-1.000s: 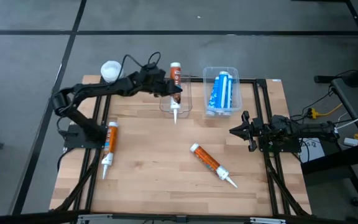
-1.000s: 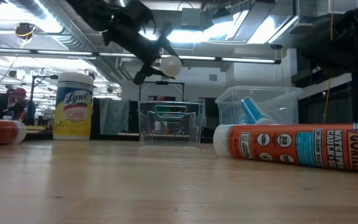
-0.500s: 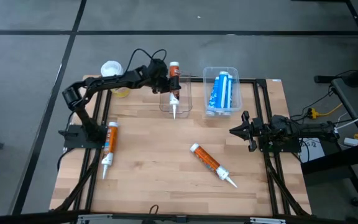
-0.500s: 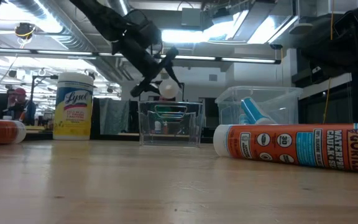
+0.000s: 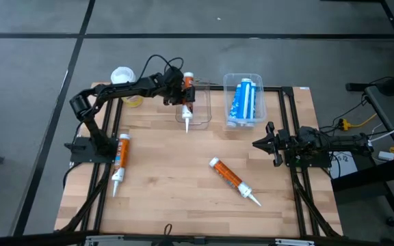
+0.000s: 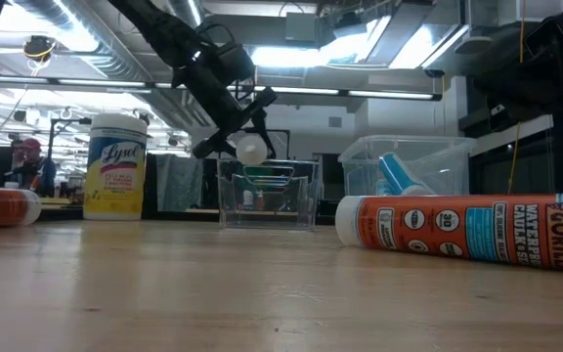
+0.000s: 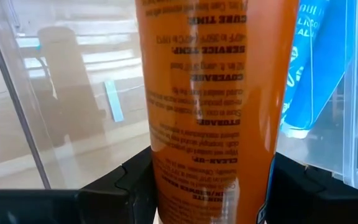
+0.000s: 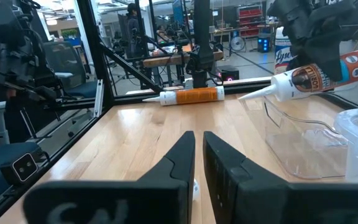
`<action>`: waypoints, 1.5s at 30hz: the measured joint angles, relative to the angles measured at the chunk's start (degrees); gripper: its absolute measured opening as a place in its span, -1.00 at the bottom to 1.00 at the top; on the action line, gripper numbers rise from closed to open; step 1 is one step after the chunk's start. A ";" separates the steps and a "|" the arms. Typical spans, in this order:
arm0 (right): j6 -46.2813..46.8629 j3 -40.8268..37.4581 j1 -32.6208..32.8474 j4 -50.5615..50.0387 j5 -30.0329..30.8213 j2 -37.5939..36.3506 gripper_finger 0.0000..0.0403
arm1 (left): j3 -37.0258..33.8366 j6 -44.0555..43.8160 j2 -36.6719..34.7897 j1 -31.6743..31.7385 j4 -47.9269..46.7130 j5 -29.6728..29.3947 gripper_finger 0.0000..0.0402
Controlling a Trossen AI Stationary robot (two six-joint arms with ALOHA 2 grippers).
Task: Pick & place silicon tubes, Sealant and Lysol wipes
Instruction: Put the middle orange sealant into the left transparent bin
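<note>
My left gripper (image 5: 180,91) is part open around an orange sealant tube (image 5: 186,102) with a white nozzle, held over the empty clear bin (image 5: 204,115) at the table's far side. The tube also shows in the low view (image 6: 250,150) and in the right wrist view (image 8: 316,73). The Lysol wipes (image 5: 122,76) stand upright on their base at the far left corner, with a yellow label and a white lid. My right gripper (image 5: 257,143) is shut and empty near the table's right edge. My left gripper pinches the tube's orange body (image 7: 210,168) between its two fingers, about halfway along it. The fingers come slanting down from the table's left and lie across the tube. The tube is lifted clear and tilted, its nozzle (image 5: 186,124) pointing toward the near edge, above the bin's near wall.
A second clear bin (image 5: 254,78) holding blue tubes stands right of the empty one. One orange tube (image 5: 120,158) lies near the left edge and another (image 5: 231,179) lies at the table's middle, close to the low camera (image 6: 467,230).
My left gripper has come down with the orange tube toward the empty clear bin and has shifted a little toward the table's left edge. The tube stays pinched and tilted.
</note>
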 joint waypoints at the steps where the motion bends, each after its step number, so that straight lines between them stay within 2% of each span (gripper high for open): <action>1: -0.01 0.00 0.01 0.00 0.00 0.00 -0.83 | 0.00 -0.02 0.00 -0.03 -0.10 0.08 0.04; 11: -0.02 -0.02 0.00 0.00 0.00 0.00 -0.83 | 0.09 -0.34 -0.04 -0.02 -5.23 -0.18 0.07; 27: -0.07 0.00 0.01 0.00 0.00 -0.02 -0.83 | 0.07 0.11 -0.04 -0.05 -5.25 -0.77 0.17; 45: -0.01 -0.01 -0.01 0.00 0.00 0.00 -0.83 | 0.00 -2.64 -0.04 -0.08 -5.36 -1.54 0.18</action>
